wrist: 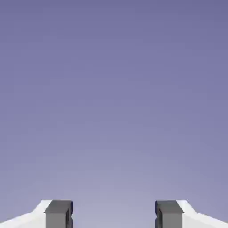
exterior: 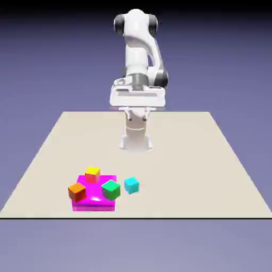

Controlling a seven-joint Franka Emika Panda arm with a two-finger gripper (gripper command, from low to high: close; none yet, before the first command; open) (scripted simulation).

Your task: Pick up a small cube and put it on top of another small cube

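The small cyan cube (exterior: 132,185) sits on the table near the front, just to the right of the magenta platform (exterior: 95,201). The green cube (exterior: 111,189) rests on that platform's right front corner. My gripper (exterior: 136,113) hangs high at the back of the table, close to the robot's base and far from both cubes. In the hand view the gripper (wrist: 114,214) is open, its two grey fingertips (wrist: 59,213) wide apart with only the violet backdrop between them. No cube shows in the hand view.
On the magenta platform also stand a yellow-topped cube (exterior: 92,173) at the back and an orange cube (exterior: 77,192) at the left front corner. The beige table (exterior: 202,159) ends just in front of the platform.
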